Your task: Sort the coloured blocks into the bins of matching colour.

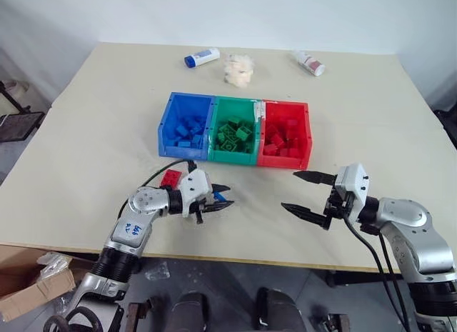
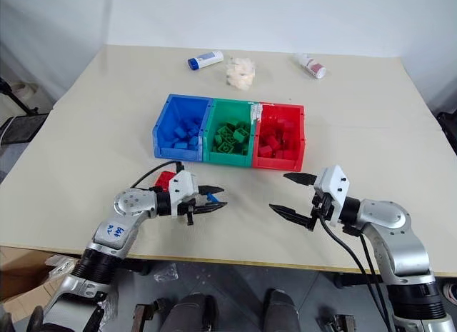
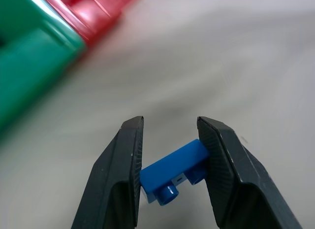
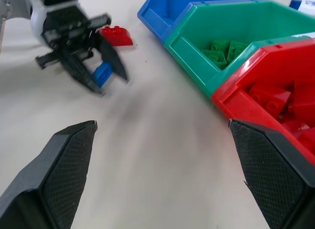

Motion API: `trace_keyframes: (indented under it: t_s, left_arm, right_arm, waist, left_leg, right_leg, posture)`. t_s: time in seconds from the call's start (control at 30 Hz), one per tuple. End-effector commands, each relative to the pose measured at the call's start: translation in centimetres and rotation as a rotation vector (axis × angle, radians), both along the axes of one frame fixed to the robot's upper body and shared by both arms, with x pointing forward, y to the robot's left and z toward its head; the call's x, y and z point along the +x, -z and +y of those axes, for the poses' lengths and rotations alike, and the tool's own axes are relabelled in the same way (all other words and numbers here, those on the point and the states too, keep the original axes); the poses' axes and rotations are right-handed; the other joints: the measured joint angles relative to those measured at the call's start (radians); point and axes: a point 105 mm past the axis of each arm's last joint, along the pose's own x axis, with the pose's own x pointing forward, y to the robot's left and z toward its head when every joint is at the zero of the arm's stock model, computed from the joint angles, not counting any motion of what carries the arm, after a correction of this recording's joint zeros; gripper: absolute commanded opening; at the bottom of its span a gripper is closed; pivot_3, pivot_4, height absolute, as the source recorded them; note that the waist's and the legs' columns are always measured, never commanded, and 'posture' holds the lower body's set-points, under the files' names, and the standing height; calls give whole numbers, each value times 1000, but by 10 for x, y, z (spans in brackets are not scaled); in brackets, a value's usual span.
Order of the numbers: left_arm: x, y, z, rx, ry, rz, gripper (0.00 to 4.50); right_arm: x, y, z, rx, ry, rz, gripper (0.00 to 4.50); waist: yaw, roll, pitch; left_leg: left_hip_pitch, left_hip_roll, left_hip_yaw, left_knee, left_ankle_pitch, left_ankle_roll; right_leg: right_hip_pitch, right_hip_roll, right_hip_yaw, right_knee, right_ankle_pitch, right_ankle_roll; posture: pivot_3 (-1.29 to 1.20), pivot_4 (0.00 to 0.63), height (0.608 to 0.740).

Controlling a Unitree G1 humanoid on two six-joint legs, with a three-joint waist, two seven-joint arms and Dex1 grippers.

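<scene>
My left gripper (image 1: 221, 198) is shut on a small blue block (image 3: 174, 171), which sits clamped between its two black fingers just above the table. A red block (image 1: 171, 179) lies on the table right behind that hand. The three joined bins stand further back at mid-table: the blue bin (image 1: 187, 125), the green bin (image 1: 235, 130) and the red bin (image 1: 285, 134), each holding several blocks of its own colour. My right gripper (image 1: 305, 193) hovers open over the table in front of the red bin, with nothing between its fingers.
Near the far edge lie a white bottle with a blue cap (image 1: 201, 57), a crumpled white wad (image 1: 238, 69) and a white bottle with a red label (image 1: 310, 62). The table's front edge runs just below both hands.
</scene>
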Motion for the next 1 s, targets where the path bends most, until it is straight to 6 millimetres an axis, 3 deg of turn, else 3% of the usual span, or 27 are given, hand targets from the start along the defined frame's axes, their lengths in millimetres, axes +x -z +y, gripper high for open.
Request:
trace_keyframes:
  t_s: [0.03, 0.27, 0.43, 0.6, 0.8, 1.0]
  left_arm:
    - [23, -46, 21, -53, -172, -142, 1371]
    - [72, -84, 59, -60, -412, -248, 1371]
    - [97, -93, 68, -64, -477, -282, 2976]
    - [100, -94, 69, -54, -457, -307, 4489]
    - [72, -80, 74, -38, -318, -240, 4489]
    - [-2, -47, 110, 32, -197, -81, 4489]
  right_arm:
    - [0, -16, -6, 48, 11, -51, 4500]
    - [4, -22, -2, 68, 10, -68, 4500]
    - [8, -29, -1, 75, 20, -102, 4500]
    - [14, -36, -3, 93, 44, -130, 4500]
    - [16, -37, -1, 88, 24, -125, 4500]
    - [20, -35, 2, 71, -32, -93, 4500]
  waist:
    - [1, 0, 0]
    - [2, 0, 0]
    - [2, -1, 0]
    - [-1, -1, 1]
    - [-5, -1, 1]
    - [-28, -1, 1]
  left_leg:
    - [0, 0, 0, 0, 0, 0]
    - [0, 0, 0, 0, 0, 0]
    - [0, -1, 0, 0, 0, 0]
    - [0, -1, 0, 0, 0, 0]
    - [0, -1, 0, 0, 0, 0]
    - [0, 0, 2, -2, 0, 0]
  right_leg:
    - [0, 0, 0, 0, 0, 0]
    - [0, 0, 0, 0, 0, 0]
    - [0, 0, -1, -1, 0, 1]
    - [0, 0, 0, -2, 1, 1]
    - [0, 0, 0, -1, 1, 1]
    - [-1, 0, 1, -1, 1, 1]
  posture:
    - [0, 150, 740]
    - [0, 150, 740]
    - [0, 150, 740]
    - [0, 150, 740]
    - [0, 150, 740]
    - [0, 150, 740]
